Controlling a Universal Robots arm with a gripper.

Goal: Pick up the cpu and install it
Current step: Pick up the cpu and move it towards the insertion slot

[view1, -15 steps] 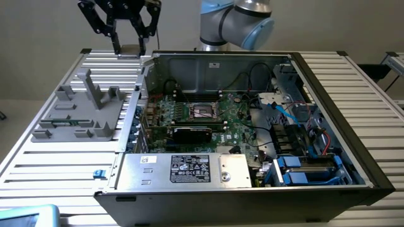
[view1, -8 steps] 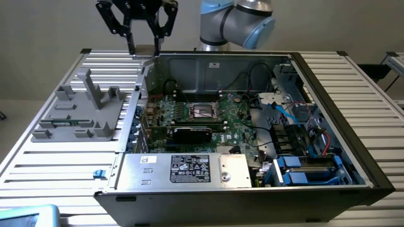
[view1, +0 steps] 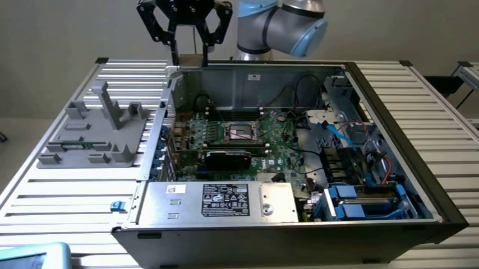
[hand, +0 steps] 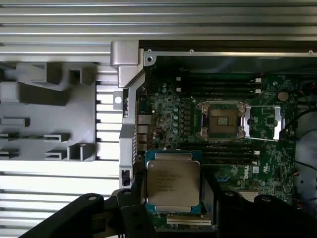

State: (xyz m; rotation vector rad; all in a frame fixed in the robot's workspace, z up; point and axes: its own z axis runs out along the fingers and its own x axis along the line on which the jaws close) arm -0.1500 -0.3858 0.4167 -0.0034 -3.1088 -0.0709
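**Gripper holds the cpu above the open computer case**
The gripper is closed on the cpu, with one finger on each of two opposite edges and the silver metal top facing the wrist camera. In the exterior view the cpu hangs in the air near the far wall of the case, clear of the motherboard. The socket lies uncovered on the motherboard, well apart from the cpu. A grey plastic fixture rests on the worktop beside the case.

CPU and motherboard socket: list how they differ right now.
The cpu shows a dull silver lid with printed text; the socket shows a brownish contact field inside a metal frame. The cpu is held by the gripper, off the board; the socket is fixed on the green motherboard, empty. Both are square.
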